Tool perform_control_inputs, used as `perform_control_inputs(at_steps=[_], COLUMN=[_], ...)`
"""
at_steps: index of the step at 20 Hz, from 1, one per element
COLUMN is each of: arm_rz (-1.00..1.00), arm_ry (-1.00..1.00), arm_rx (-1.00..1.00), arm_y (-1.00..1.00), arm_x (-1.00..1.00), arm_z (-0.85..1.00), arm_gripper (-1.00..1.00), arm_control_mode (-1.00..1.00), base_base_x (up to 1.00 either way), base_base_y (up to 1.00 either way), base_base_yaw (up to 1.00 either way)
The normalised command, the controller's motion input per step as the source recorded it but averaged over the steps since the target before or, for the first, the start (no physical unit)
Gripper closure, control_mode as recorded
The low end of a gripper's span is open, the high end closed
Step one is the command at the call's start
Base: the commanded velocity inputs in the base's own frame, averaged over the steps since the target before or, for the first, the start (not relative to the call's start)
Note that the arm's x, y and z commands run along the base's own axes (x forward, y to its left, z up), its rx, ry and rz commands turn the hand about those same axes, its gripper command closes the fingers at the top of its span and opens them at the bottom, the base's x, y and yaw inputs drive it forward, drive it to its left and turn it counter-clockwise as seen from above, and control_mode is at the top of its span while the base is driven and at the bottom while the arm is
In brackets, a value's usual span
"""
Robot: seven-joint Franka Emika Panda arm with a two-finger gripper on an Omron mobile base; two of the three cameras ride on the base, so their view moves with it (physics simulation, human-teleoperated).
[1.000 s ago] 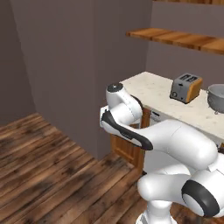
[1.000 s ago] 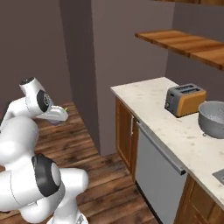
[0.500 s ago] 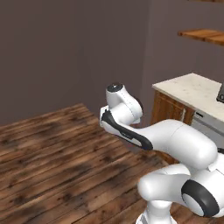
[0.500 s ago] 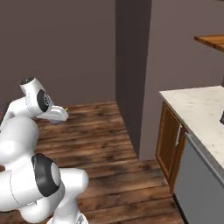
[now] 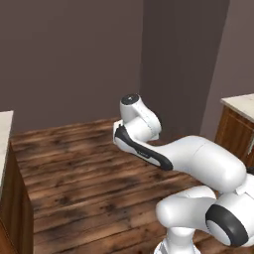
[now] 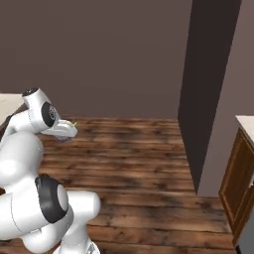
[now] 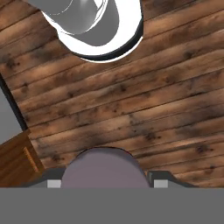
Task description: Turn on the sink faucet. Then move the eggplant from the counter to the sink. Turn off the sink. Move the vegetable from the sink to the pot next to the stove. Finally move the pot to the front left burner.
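In the hand view my gripper points down at the wooden floor. Its two dark fingertips sit either side of a rounded dull-purple thing, the eggplant, and the gripper is shut on it. In both base views the white arm is folded in close above the base. A corner of the pale beige counter over brown cabinets shows at the right edge, and again in the right base view. The sink faucet, sink, pot and stove are out of view.
Dark plank floor spreads ahead, ending at plain grey-brown walls with a jutting wall corner. Another counter end over a brown cabinet stands at the left edge. A brown cabinet corner lies below the hand.
The whole picture has swung, so the base has turned. The counter with the toaster and bowl has slid out to the right. The arm keeps its folded pose and its grip.
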Motion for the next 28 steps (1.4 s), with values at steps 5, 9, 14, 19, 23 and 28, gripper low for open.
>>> perform_control_inputs(at_steps=[5, 9, 14, 19, 23, 28], arm_rz=[0.0, 0.0, 0.0, 0.0, 0.0, 0.0], arm_ry=[0.0, 0.0, 0.0, 0.0, 0.0, 0.0], arm_rx=[0.0, 0.0, 0.0, 0.0, 0.0, 0.0], arm_y=[0.0, 0.0, 0.0, 0.0, 0.0, 0.0], arm_x=[0.0, 0.0, 0.0, 0.0, 0.0, 0.0], arm_z=[0.0, 0.0, 0.0, 0.0, 0.0, 0.0], arm_gripper=[1.0, 1.0, 1.0, 1.0, 1.0, 1.0], arm_control_mode=[1.0, 1.0, 1.0, 1.0, 1.0, 1.0], base_base_x=[0.17, 0.01, -0.02, -0.24, -0.25, -0.3], base_base_y=[-0.45, -0.56, -0.37, -0.32, -0.28, -0.3], base_base_yaw=[0.42, 0.43, 0.45, 0.44, 0.43, 0.42])
